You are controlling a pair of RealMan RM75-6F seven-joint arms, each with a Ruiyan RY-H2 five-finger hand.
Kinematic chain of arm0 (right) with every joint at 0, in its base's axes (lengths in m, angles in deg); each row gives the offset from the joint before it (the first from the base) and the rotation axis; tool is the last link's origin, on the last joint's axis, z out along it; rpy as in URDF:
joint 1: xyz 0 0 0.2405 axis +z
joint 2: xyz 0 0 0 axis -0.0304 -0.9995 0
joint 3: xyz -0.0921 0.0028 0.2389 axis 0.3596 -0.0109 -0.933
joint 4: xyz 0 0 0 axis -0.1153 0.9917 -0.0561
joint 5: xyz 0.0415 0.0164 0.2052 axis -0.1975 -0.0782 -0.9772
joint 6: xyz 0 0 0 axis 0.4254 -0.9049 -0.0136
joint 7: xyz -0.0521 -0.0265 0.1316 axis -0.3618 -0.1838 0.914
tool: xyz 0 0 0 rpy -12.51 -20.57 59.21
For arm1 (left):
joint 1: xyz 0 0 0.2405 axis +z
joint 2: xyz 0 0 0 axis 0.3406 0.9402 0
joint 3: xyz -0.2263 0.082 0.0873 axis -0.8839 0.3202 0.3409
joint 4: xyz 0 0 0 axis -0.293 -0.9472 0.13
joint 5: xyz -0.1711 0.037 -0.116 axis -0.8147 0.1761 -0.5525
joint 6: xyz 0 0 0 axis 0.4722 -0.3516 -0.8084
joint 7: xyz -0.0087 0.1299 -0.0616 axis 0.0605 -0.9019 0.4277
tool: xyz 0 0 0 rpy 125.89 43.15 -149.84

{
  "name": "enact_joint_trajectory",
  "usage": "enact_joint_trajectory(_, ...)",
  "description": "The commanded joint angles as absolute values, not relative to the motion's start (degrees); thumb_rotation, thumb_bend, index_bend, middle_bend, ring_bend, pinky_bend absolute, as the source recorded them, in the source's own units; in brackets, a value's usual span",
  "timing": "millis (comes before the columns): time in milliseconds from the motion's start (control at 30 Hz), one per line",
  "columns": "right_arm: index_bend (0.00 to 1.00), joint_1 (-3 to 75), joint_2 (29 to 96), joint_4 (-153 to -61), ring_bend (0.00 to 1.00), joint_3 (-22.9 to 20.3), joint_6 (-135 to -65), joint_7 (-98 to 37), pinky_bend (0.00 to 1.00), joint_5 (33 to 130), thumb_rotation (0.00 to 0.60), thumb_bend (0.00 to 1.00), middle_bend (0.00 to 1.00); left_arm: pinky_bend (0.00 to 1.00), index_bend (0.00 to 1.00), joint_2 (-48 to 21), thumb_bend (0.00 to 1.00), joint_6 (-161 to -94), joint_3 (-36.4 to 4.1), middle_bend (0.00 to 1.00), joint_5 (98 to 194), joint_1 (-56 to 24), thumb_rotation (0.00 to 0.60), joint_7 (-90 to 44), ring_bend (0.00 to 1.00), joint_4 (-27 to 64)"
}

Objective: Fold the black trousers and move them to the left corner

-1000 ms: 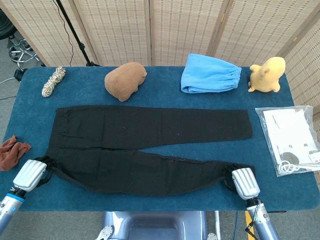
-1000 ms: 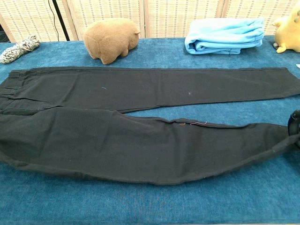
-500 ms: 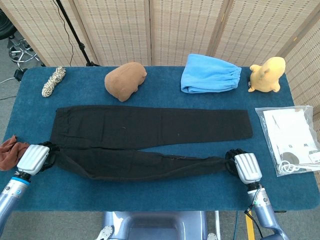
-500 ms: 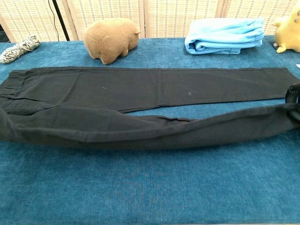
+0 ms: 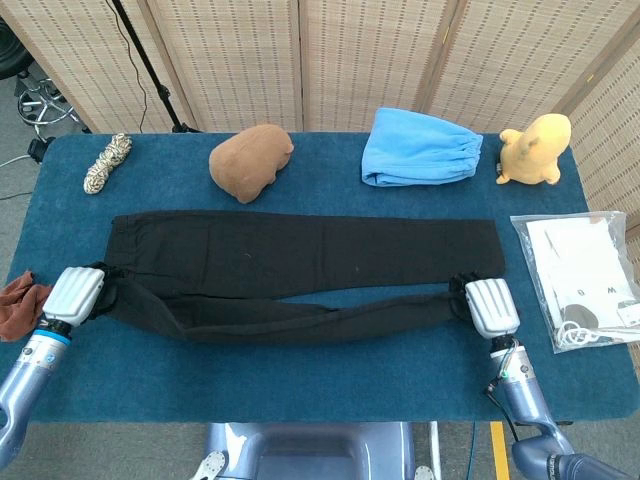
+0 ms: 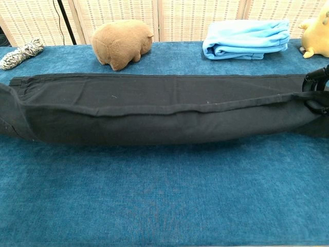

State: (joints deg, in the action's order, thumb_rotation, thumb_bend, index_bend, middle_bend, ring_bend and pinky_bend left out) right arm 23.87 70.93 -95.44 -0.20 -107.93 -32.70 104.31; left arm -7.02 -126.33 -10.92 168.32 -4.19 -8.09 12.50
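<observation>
The black trousers (image 5: 300, 255) (image 6: 154, 103) lie lengthwise across the blue table (image 5: 300, 380), waist at the left. The near leg is lifted and stretched taut just in front of the far leg. My left hand (image 5: 75, 295) grips the waist end of that lifted leg. My right hand (image 5: 490, 305) grips its cuff end, and its dark fingers (image 6: 314, 78) show at the right edge of the chest view. My left hand does not show in the chest view.
Along the back edge stand a rope coil (image 5: 106, 162), a brown plush (image 5: 250, 160), a folded blue cloth (image 5: 420, 148) and a yellow plush (image 5: 535, 148). A plastic bag of papers (image 5: 580, 280) lies at the right, a rust-coloured rag (image 5: 18, 303) at the left edge.
Both hands have lifted the near trouser leg and carried it away from me, toward the far leg. The leg went from flat on the table to taut between the hands.
</observation>
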Motion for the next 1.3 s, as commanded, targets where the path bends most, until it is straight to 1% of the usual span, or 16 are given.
enact_joint_trajectory(33, 0.59, 24.9, 71.4, -94.2, 0.47, -0.9, -106.8, -32.9, 0.64, 103.4, 0.6, 0.7, 0.52, 0.52, 0.68, -7.4, 0.61, -124.7, -11.8, 0.55, 166.9, -5.2, 0.6, -8.7, 0.39, 12.5)
enact_joint_trajectory(367, 0.59, 28.1, 73.2, -87.8, 0.47, -2.7, -103.4, -32.3, 0.64, 100.5, 0.6, 0.7, 0.52, 0.52, 0.68, -9.0, 0.61, -119.5, -14.7, 0.55, 161.5, -7.7, 0.6, -9.2, 0.39, 10.2)
enact_joint_trajectory(900, 0.59, 34.7, 79.3, -74.1, 0.47, -5.1, -95.5, -31.4, 0.64, 95.9, 0.6, 0.71, 0.52, 0.52, 0.68, -12.0, 0.61, -113.4, -17.9, 0.55, 156.0, -12.4, 0.6, -13.3, 0.39, 6.4)
enact_joint_trajectory(1067, 0.59, 35.2, 79.0, -74.8, 0.47, -6.3, -94.6, -32.6, 0.65, 93.8, 0.6, 0.72, 0.52, 0.52, 0.68, -12.7, 0.61, -112.0, -18.2, 0.55, 156.0, -13.8, 0.6, -12.8, 0.39, 4.9)
enact_joint_trajectory(1300, 0.59, 35.2, 75.7, -81.4, 0.47, -8.0, -92.5, -39.6, 0.65, 89.0, 0.6, 0.72, 0.52, 0.52, 0.68, -13.1, 0.6, -111.5, -18.6, 0.55, 155.8, -15.0, 0.6, -13.7, 0.39, 3.9)
